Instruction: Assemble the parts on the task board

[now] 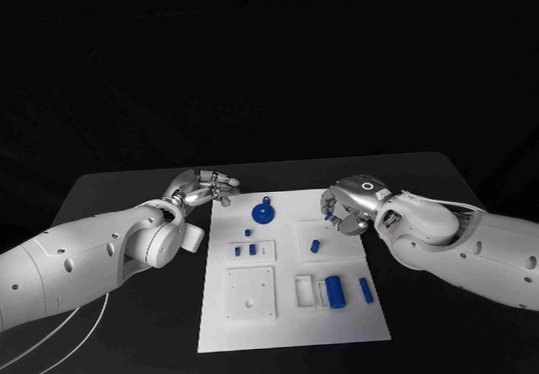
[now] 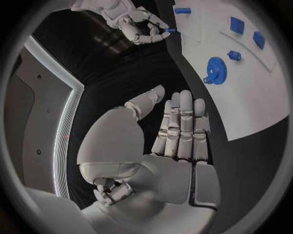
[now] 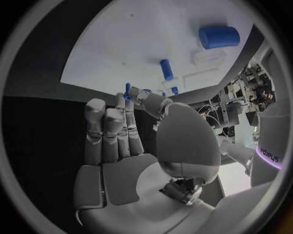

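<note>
Right hand (image 1: 348,204) is pinching a small blue peg (image 3: 127,90) over the board's (image 1: 348,321) right edge; I'm keeping it upright for seating. Left hand (image 1: 204,190), spread, is idling beside the board's far left corner.

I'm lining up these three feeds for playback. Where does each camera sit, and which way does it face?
Head view: on the robot's head, looking down at the black table and white board; both arms enter, left hand, right hand.
Left wrist view: behind the left hand, facing the board's edge and blue gear.
Right wrist view: behind the right hand, facing the board and blue cylinder.
Shared: head and left wrist views both show the gear.
</note>
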Robot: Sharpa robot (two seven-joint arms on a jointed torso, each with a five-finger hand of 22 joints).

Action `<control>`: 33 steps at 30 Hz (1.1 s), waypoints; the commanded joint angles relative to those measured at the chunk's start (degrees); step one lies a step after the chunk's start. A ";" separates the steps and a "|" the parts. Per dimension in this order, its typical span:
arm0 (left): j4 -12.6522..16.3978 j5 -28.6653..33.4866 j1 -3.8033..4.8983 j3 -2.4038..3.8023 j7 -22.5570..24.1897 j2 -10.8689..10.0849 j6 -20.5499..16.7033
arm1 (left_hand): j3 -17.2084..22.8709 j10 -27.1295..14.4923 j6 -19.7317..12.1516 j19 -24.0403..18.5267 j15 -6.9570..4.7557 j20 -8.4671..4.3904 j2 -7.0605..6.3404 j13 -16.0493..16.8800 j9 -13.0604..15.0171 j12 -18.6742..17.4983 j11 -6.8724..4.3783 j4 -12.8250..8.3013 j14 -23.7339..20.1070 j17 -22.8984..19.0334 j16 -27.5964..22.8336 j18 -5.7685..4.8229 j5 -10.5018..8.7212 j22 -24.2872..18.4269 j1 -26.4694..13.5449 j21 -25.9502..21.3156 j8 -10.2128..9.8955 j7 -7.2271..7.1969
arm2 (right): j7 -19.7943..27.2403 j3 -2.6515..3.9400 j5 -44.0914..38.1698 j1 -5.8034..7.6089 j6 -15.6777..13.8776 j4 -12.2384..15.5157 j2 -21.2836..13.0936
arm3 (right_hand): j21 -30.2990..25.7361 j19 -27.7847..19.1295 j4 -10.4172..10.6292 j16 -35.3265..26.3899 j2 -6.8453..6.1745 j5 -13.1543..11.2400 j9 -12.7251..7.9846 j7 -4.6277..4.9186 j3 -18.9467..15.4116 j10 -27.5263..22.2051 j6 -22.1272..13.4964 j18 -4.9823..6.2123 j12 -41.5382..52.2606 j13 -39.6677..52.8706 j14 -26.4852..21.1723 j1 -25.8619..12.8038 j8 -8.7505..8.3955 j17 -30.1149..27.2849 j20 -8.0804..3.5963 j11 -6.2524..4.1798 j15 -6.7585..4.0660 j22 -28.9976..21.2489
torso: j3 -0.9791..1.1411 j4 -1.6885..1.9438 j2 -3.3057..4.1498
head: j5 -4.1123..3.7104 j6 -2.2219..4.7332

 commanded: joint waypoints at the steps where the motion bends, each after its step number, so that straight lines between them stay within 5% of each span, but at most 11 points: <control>1: 0.12 0.60 0.10 0.06 1.14 0.09 -0.19 | -0.26 -0.07 -0.41 -0.31 0.47 -0.27 0.13 -0.02 0.07 -0.25 0.11 0.03 0.13 0.06 -0.21 -0.28 -0.31 0.07 -0.35 -0.39 0.14 -0.18 | 1.05 0.04 2.22 -0.03 0.05 2.02 -0.02 | 0.16 0.04 0.18 -0.13 -0.48 -0.07 0.10 -0.05 0.19 2.84 0.44 3.28 0.10 -0.01 0.02 0.10 0.12 -0.08 -0.20 0.63 -0.45 0.79 | 0.01 -0.06 -0.06 | 0.31 0.08; 12: 0.36 1.05 0.56 0.06 1.16 0.24 -0.55 | -0.29 -0.05 -0.42 -0.30 0.46 -0.27 0.12 -0.01 0.07 -0.24 0.11 0.03 0.16 0.10 -0.25 -0.28 -0.31 0.08 -0.34 -0.42 0.15 -0.18 | 0.78 -0.32 0.17 -0.04 2.12 6.51 3.45 | 0.13 0.04 0.28 -0.17 -0.42 -0.07 0.09 -0.04 0.20 2.82 0.39 3.28 0.03 0.02 0.02 0.08 0.08 -0.11 -0.20 0.63 -0.45 0.78 | 0.03 0.06 -0.04 | 2.29 0.04; 16: 0.26 1.07 0.77 0.06 1.21 0.48 -0.68 | -0.31 -0.06 -0.42 -0.30 0.46 -0.27 0.10 -0.01 0.07 -0.24 0.11 0.03 0.17 0.12 -0.27 -0.28 -0.31 0.09 -0.35 -0.43 0.15 -0.18 | 0.32 -1.43 -2.11 -0.05 2.49 7.40 5.31 | 0.12 0.02 0.31 -0.20 -0.38 -0.07 0.08 -0.03 0.20 2.80 0.35 3.28 -0.01 0.03 0.02 0.08 0.06 -0.12 -0.21 0.64 -0.44 0.78 | -0.01 0.02 -0.09 | 3.35 -0.16; 25: -0.18 1.31 1.02 0.06 1.24 1.38 -0.91 | -0.34 -0.05 -0.43 -0.30 0.47 -0.26 0.08 -0.01 0.07 -0.23 0.11 0.05 0.19 0.15 -0.32 -0.28 -0.33 0.10 -0.37 -0.46 0.16 -0.17 | -1.40 -5.48 -6.66 -0.15 4.18 7.66 9.86 | 0.09 -0.01 0.25 -0.24 -0.41 -0.06 0.08 -0.03 0.24 2.78 0.33 3.28 -0.09 0.07 0.01 0.19 0.04 -0.16 -0.23 0.64 -0.44 0.77 | -0.08 0.01 -0.02 | 4.87 -0.22; 33: -0.19 1.33 1.03 0.05 1.04 1.81 -0.65 | -0.37 -0.04 -0.43 -0.31 0.48 -0.25 0.05 0.00 0.07 -0.23 0.11 0.07 0.18 0.17 -0.38 -0.29 -0.34 0.11 -0.39 -0.51 0.17 -0.17 | -1.71 -6.16 -6.93 -1.71 5.17 7.14 11.76 | 0.07 -0.02 0.28 -0.27 -0.36 -0.06 0.08 -0.02 0.26 2.78 0.32 3.28 -0.13 0.09 0.01 0.19 0.03 -0.18 -0.23 0.65 -0.43 0.77 | -0.10 0.07 0.04 | 5.66 -0.71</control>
